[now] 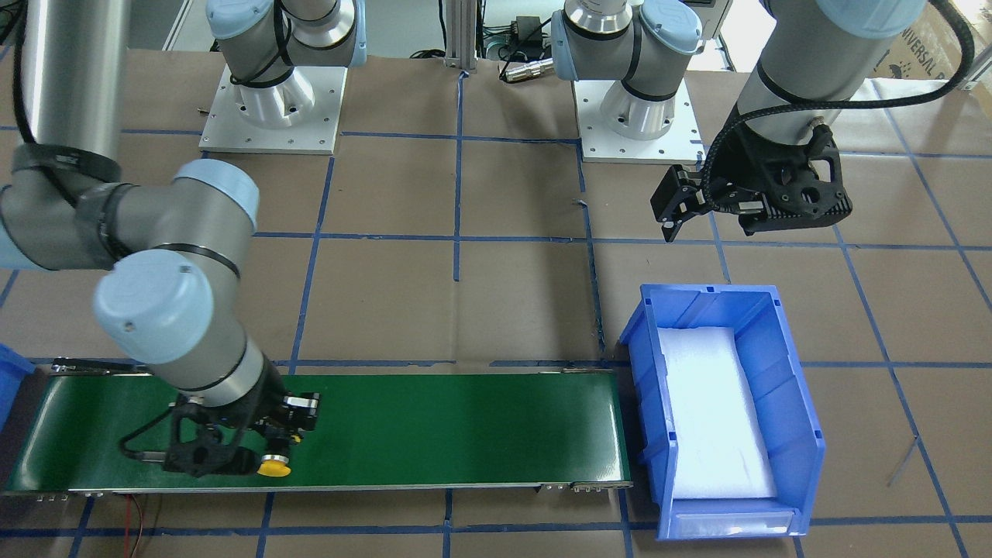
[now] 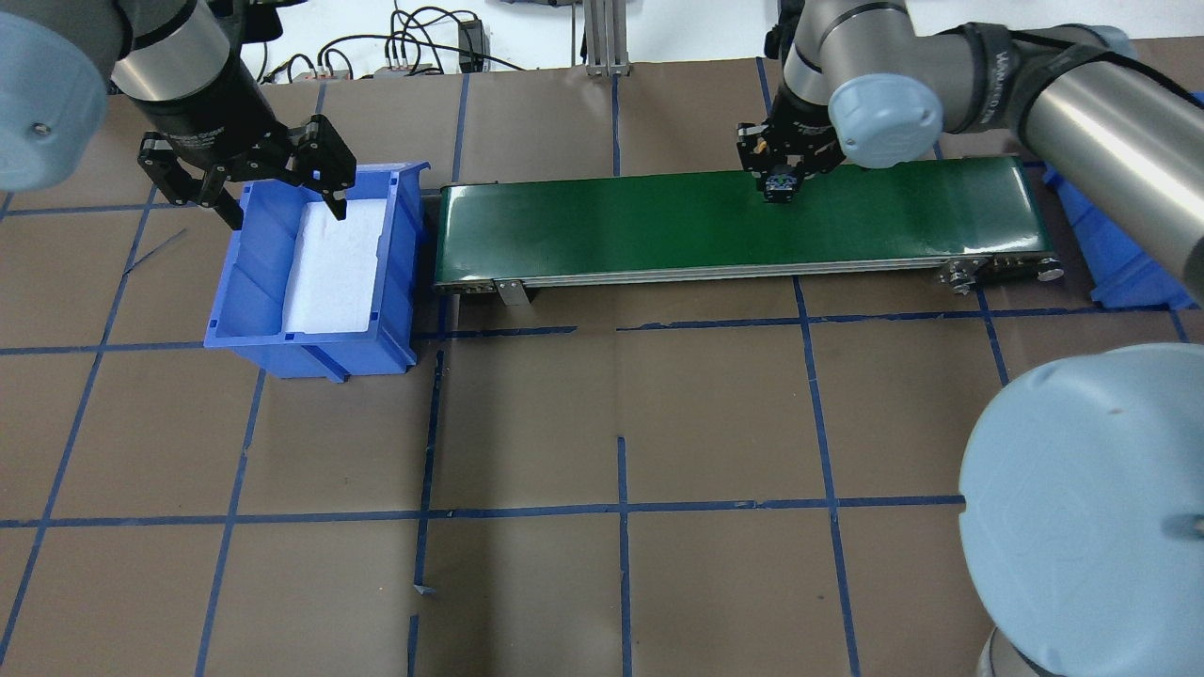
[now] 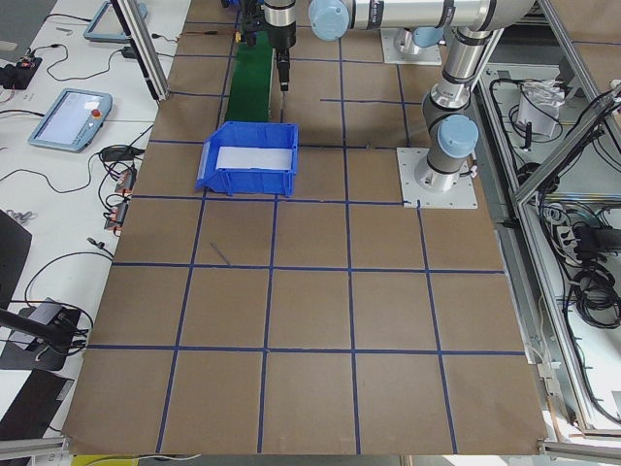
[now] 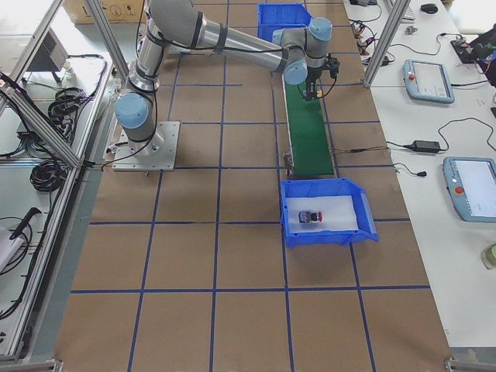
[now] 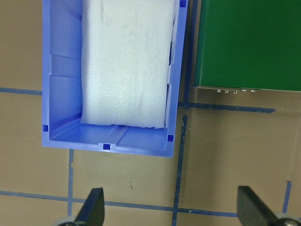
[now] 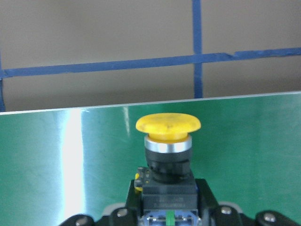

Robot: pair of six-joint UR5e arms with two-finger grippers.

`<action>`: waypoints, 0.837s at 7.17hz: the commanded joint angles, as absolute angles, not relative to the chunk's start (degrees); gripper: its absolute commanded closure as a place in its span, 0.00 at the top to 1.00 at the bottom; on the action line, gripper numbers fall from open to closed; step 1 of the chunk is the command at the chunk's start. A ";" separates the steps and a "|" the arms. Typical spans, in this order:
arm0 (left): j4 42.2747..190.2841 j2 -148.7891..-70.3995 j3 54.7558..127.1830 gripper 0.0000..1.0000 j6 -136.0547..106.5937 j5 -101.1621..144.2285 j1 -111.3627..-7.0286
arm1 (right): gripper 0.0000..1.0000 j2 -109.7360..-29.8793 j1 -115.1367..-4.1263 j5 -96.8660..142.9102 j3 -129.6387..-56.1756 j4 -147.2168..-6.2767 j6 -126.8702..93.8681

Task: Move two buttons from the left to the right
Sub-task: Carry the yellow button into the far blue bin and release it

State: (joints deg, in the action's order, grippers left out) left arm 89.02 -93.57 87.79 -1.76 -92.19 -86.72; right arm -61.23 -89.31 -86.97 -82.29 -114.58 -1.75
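L bin (image 1: 790,380), blue, sits at the L end of the green conveyor belt (image 1: 465,426) and holds a white foam pad (image 1: 709,411) over its floor. R bin (image 4: 329,237), same blue type, sits at the belt's other end. The red push-btn (image 4: 311,216) lies on white foam inside it, in the robot-side half. Yellow push-btn (image 6: 168,155) is over the belt, approx mid-length, near the operator-side edge w/ cap pointing to that edge. R claw (image 2: 779,184) is clamped on its black body from both sides; can't tell if the btn touches the belt. L claw (image 5: 171,209) hangs w/ fingers spread wide above the tabletop (image 2: 715,423), just off L bin's robot-side end wall. Tabletop is brown paper w/ blue tape grid (image 2: 621,508). A thin dark strip (image 2: 155,252) lies loose beside L bin, on the side away from the belt. R arm's wrist joints overhang the belt. Teach pendants (image 4: 428,81) lie on the side bench.
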 commanded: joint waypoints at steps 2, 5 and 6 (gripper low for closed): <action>89.03 -93.60 88.06 1.00 -1.67 -92.11 -86.84 | 0.08 -67.13 -76.59 -91.81 -82.27 -106.72 17.08; 89.12 -93.34 88.85 1.00 -1.76 -92.20 -87.10 | 0.08 -69.87 -64.38 -92.20 -82.01 -103.46 30.55; 89.12 -93.34 89.12 1.00 -1.76 -92.11 -87.19 | 0.08 -70.05 -60.42 -92.55 -81.83 -103.27 35.98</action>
